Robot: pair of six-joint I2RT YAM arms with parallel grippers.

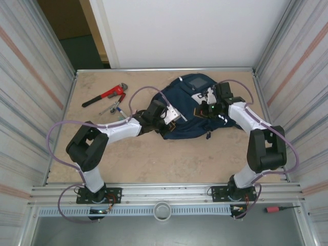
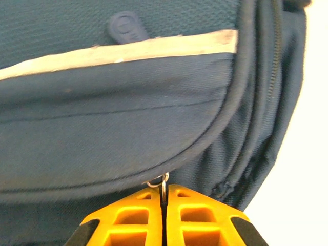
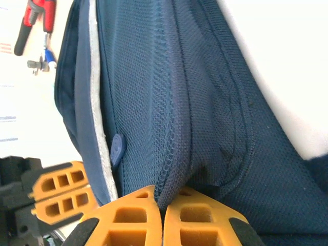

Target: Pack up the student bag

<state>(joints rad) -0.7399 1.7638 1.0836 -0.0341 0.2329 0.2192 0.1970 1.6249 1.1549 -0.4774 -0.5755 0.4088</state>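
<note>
- Student bag (image 1: 188, 124): a large navy-blue fabric backpack lying flat on the far middle of the table (image 1: 154, 159), between the two arms. It is the biggest object on the table.
- Surface of the bag: woven navy cloth with a pale patch (image 1: 197, 82) at its far end. A thin white stripe (image 2: 128, 51) runs along the curved flap of the front pocket, and a dark rubber pull tab (image 2: 125, 28) rests just above that stripe.
- Seams: a zip track (image 2: 274, 61) follows the rounded edge of the bag beside the pocket flap.
- Contents: the inside of the bag and of its pocket is hidden, so what they hold cannot be told.
- Left gripper (image 2: 164, 190): its orange fingers are pressed together on a small metal ring (image 2: 161, 182) that hangs at the lower edge of the pocket flap.
- Right gripper (image 3: 163, 197): its orange fingers are clamped on a raised fold of the bag's cloth, close beside the left gripper.
- Other items: a red pipe wrench (image 1: 105, 95) lies on the table to the left of the bag, well apart from it. A red-handled screwdriver (image 1: 279, 209) lies on the frame near the right arm's base.
</note>
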